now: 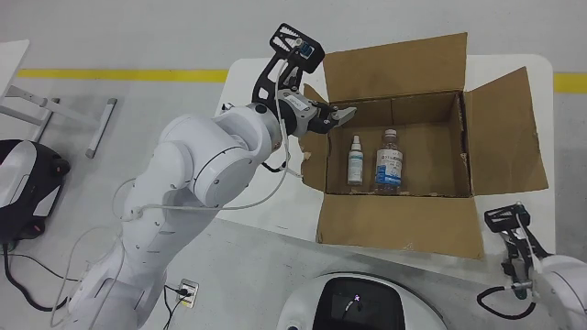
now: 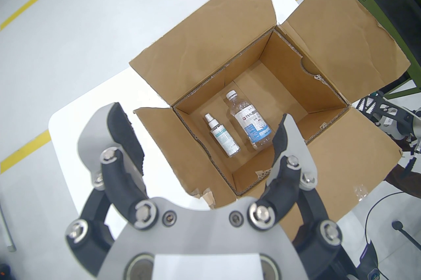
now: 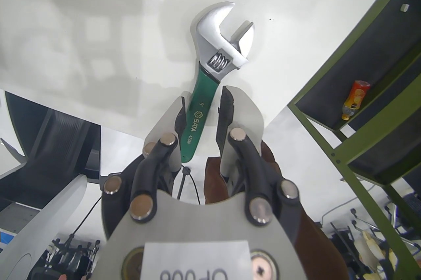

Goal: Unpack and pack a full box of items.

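Observation:
An open cardboard box stands on the white table, all flaps folded out. On its floor lie a small white spray bottle and a clear water bottle, side by side. My left gripper hovers open over the box's left flap, above the rim, holding nothing. At the table's front right corner my right gripper is open around the green handle of an adjustable wrench, whose steel head points out over the white tabletop.
The right half of the box floor is bare. A green metal shelf stands to the right of the table, with an orange bottle on it. Cables hang off the left arm near the box's left flap.

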